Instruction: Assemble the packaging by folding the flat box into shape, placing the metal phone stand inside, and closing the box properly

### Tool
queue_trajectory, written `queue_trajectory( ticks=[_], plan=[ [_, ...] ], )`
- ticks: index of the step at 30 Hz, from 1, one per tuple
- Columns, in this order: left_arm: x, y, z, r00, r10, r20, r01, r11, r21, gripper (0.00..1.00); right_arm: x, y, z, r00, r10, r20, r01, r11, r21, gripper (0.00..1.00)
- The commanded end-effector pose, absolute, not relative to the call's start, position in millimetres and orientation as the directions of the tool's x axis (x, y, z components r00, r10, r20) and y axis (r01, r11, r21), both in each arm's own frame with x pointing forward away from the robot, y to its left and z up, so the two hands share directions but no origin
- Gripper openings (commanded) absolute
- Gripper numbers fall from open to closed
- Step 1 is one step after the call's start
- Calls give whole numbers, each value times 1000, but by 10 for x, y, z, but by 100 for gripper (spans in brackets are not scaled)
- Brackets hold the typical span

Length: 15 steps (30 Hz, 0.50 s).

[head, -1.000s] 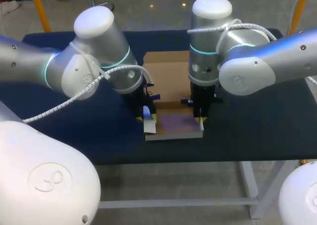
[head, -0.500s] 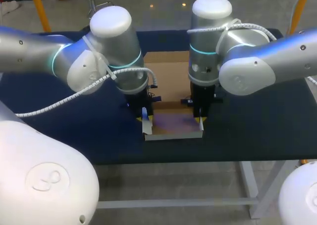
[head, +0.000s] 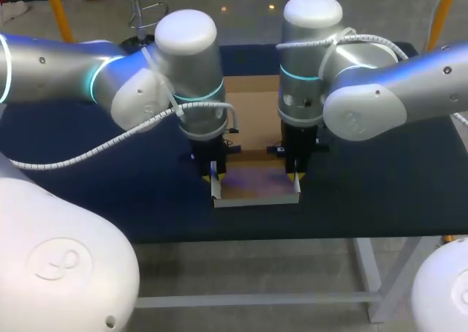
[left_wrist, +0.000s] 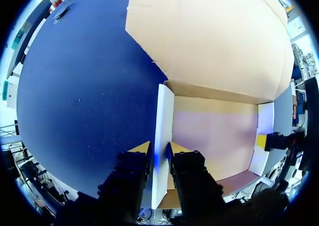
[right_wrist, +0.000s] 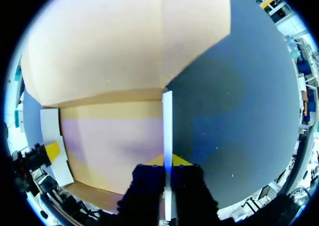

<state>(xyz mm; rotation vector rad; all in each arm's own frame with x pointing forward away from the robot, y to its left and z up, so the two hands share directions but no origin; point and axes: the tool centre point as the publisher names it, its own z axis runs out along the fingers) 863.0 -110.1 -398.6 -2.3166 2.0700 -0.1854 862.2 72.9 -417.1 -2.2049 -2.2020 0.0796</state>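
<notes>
- Box (head: 252, 184) is seen at the middle of the surface (head: 380, 189), close to its near edge. It is half-formed and open on top.
- Lid panel (head: 252, 116) is laid flat, running from the box twd the far edge of the surface. Its slanted corners show in both wrist views (left_wrist: 214, 37) (right_wrist: 124, 42).
- Left side flap (left_wrist: 163, 126) is stood upright on the box's left edge. It is between the still-closing fingers of the left hand (left_wrist: 159, 149), not yet pinched, w/ one yellow tip on each face; from above the left hand (head: 214, 172) is seen right over that edge.
- Right side flap (right_wrist: 167, 121) is stood upright likewise. It is held by the right hand (right_wrist: 168, 160), w/ fingers nearly together on either face; from above the right hand (head: 295, 175) is at the box's right edge.
- Box floor (left_wrist: 214, 136) btwn the two flaps is bare cardboard.
- A low front lip is seen along the box's near edge.
- Bare surface lies open outside each flap, left and right of the box, out to the side edges.
- Both arms come in over the lid area, so the room above the panel is crowded.
</notes>
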Motion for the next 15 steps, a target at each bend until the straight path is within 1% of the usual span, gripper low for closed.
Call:
queue_trajectory(
  ticks=[1,5,15],
  plan=[
    [8640,-1132,-4016,123,-992,-36,-987,-119,-109,14,8626,735,-4180,0,1000,-21,998,-2,-56,0],
    [8633,-1128,-4016,127,-991,-32,-986,-122,-114,7,8626,735,-4180,0,1000,-21,998,-2,-56,0],
    [8625,-1113,-4077,134,-991,-16,-986,-132,-106,13,8626,735,-4180,0,1000,-21,998,-2,-56,0]
  ],
)
